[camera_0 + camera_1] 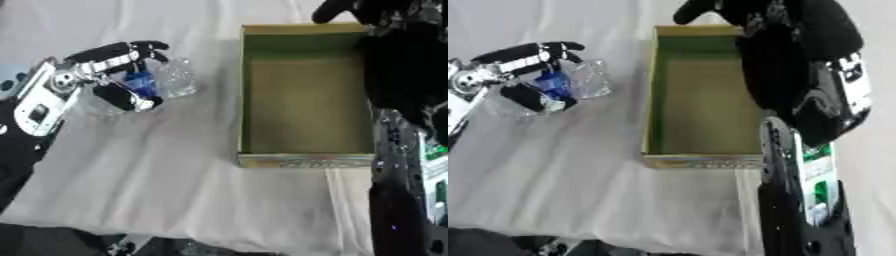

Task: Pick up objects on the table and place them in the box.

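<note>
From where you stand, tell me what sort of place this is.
Probably a robot test bench, not a home: a table under a white cloth, one open box, and the left hand open around a clear bottle.

Left hand (pixel 105 75) fingers (pixel 122 50) open

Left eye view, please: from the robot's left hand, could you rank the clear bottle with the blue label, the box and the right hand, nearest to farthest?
1. Clear bottle: inside the left hand, fingers open round it.
2. Box: to the right, middle of the cloth.
3. Right hand: top right, beyond the box's far corner.
</note>
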Controlling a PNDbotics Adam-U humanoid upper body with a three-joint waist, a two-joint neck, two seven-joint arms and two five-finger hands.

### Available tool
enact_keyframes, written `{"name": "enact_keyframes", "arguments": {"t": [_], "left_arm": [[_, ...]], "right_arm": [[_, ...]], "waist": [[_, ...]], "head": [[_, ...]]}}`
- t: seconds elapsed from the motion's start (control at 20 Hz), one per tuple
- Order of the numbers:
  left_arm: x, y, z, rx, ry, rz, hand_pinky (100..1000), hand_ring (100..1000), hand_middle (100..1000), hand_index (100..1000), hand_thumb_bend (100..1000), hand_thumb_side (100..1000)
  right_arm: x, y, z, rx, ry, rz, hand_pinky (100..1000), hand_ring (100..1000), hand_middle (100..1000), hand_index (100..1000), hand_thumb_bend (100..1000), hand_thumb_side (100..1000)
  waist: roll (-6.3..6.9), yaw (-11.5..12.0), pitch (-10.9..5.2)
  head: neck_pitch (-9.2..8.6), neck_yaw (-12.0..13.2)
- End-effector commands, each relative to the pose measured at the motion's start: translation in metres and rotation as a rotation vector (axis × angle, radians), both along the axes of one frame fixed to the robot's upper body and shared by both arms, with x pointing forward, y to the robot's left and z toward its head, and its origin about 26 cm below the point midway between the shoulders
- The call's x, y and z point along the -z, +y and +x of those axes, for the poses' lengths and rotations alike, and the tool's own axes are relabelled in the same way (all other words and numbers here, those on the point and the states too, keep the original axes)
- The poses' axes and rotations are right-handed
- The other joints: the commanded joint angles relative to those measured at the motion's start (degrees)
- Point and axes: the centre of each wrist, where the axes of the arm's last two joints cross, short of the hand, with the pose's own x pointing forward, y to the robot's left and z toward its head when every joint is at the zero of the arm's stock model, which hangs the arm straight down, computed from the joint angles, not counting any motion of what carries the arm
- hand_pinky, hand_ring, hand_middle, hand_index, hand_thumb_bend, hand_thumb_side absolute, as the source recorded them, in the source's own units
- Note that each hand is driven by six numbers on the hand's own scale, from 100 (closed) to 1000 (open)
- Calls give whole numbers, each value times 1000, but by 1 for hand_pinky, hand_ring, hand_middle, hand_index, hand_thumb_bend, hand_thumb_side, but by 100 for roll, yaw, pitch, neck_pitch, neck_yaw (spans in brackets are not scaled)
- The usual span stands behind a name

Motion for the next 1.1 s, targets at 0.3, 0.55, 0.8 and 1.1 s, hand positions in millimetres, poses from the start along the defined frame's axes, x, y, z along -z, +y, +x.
{"name": "enact_keyframes", "arguments": {"t": [0.3,0.55,0.8,1.1], "left_arm": [[5,-4,-3,13,-34,-149,370,539,1000,803,100,302],[1,2,-6,13,-6,-62,361,534,1000,806,100,328],[-4,4,-8,-21,-16,-51,109,356,874,643,100,456],[-12,0,-10,-68,-79,-104,100,246,788,521,100,801]], "right_arm": [[-11,2,-3,-12,-41,24,616,746,858,831,100,1000],[-12,3,-2,-13,-42,26,613,738,858,830,100,1000],[-11,3,-2,-12,-41,29,611,735,858,829,100,1000],[-10,3,-2,-9,-36,31,610,732,858,828,100,1000]], "waist": [[-66,-35,-55],[-92,-60,-63],[-116,-55,-77],[-118,-46,-104]], "head": [[-22,4],[-22,14],[-22,12],[-22,5]]}}
